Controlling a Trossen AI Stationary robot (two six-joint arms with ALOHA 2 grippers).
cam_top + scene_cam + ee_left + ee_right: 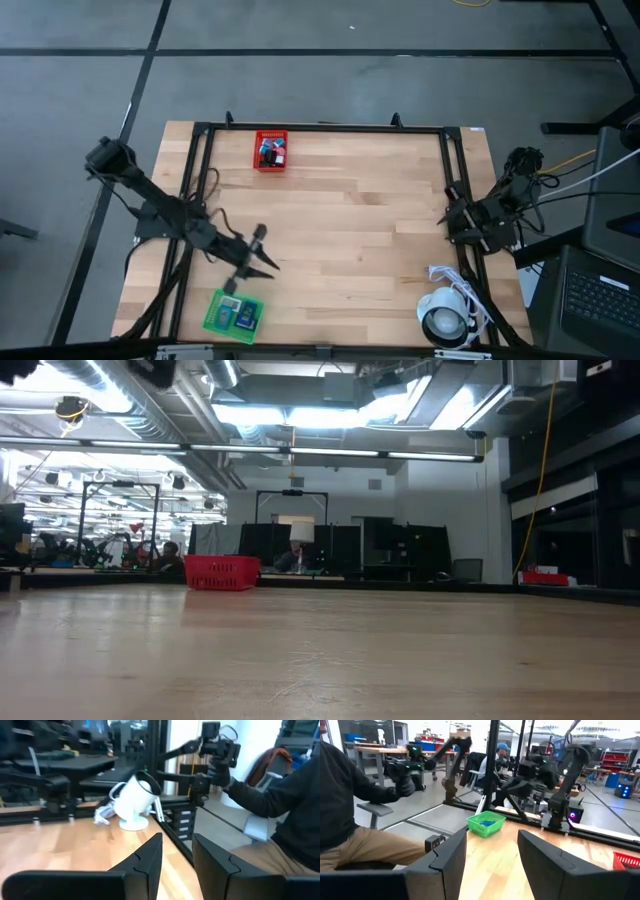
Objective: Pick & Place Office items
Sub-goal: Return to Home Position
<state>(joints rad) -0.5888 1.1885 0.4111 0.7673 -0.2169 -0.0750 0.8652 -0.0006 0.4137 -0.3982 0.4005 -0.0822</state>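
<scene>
The office items lie in two mesh bins. Small blue, black and red pieces [272,152] sit in the red bin [257,160] near the table's far edge. Blue and teal pieces [238,316] sit in the green bin [212,322] at the near left corner. My left gripper [264,252] hovers open over bare table, just beyond the green bin, holding nothing; its fingers [150,857] show apart in the left wrist view. My right gripper [492,855] is open and empty, its arm [480,215] drawn back at the table's right edge.
A large white lamp-like cylinder with cable [445,315] stands at the near right corner, also seen as a white cylinder [134,800] in the left wrist view. A black frame [320,127] rims the table. A seated person [290,815] is beyond the near edge. Bare wood lies in the middle.
</scene>
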